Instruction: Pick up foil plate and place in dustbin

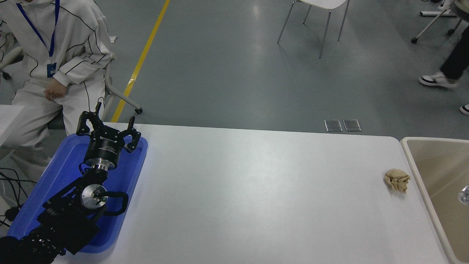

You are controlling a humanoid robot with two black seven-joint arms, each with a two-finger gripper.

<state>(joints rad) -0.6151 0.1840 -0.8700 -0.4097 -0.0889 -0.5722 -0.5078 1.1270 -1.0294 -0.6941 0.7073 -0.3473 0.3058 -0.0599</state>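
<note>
Only a small shiny silver sliver of the foil plate (464, 198) shows, at the picture's right edge inside the dustbin (422, 183). The dustbin is a beige bin with a thick pale rim, standing against the table's right end. My left gripper (108, 127) is parked at the lower left over a blue tray, fingers spread open with nothing between them. The right arm and its gripper are out of view.
The shallow blue tray (58, 172) lies under the left arm at the table's left end. A small tan crumpled paper wad (397, 179) sits near the dustbin's rim. A person in white (55, 55) sits beyond the far left corner. Another person's legs (445, 71) are at the top right.
</note>
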